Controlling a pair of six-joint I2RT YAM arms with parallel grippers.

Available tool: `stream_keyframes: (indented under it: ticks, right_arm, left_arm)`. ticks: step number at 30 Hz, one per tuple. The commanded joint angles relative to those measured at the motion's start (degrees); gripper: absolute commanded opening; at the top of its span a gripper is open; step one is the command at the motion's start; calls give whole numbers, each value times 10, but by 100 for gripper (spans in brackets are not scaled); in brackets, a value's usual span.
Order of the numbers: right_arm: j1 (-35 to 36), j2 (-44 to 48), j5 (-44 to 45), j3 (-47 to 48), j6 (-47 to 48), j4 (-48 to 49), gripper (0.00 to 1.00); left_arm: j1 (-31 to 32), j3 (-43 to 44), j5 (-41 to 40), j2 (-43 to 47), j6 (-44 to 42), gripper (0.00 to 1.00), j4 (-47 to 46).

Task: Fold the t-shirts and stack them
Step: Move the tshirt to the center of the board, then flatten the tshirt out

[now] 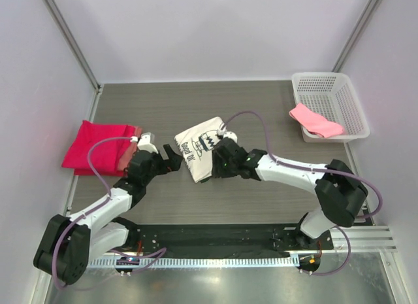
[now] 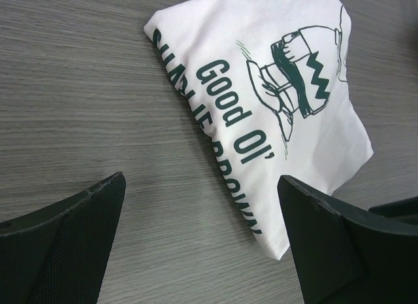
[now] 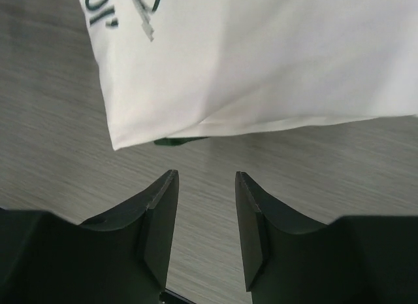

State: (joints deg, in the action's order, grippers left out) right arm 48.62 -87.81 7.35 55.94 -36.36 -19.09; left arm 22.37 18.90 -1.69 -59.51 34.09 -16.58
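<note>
A folded cream-white t-shirt (image 1: 200, 147) with dark green print lies mid-table; it also shows in the left wrist view (image 2: 274, 114) and the right wrist view (image 3: 261, 62). My left gripper (image 1: 172, 159) is wide open and empty just left of it, jaws apart over bare table (image 2: 202, 238). My right gripper (image 1: 218, 161) is open and empty at the shirt's near right edge, its fingertips (image 3: 206, 186) just short of the cloth. A folded red-pink shirt (image 1: 98, 146) with a salmon edge (image 1: 134, 133) lies at the left. A light pink shirt (image 1: 315, 119) hangs over the basket's rim.
A white plastic mesh basket (image 1: 333, 88) stands at the back right. White walls close in the table on three sides. The arms' black base rail (image 1: 215, 238) runs along the near edge.
</note>
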Motion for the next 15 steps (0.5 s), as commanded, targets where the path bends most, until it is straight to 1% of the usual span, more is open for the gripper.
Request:
stream_keyframes:
  ticks: [1,3,6,7,8,13,15]
  right_arm:
    - [40,-20,47,-22,-41,83,47]
    - [59,-37,56,-37,-66,115,47]
    - [78,-51,85,-50,-83,152,48]
    - [81,-60,90,-54,-87,161,48]
    - [85,-65,94,-55,-90,169,48]
    - [90,-99,123,-47,-94,187,49]
    - [90,-115,122,-47,-95,224,49]
  left_arm:
    - [-1,25,12,-4,3,100,4]
    - [0,30,15,-10,9,100,8]
    - [-1,54,15,-25,41,100,50]
    - [-1,58,41,-28,49,100,52]
    - [-1,55,51,-31,69,100,45]
    - [0,49,73,-48,99,97,13]
    - [0,49,90,-56,107,95,8]
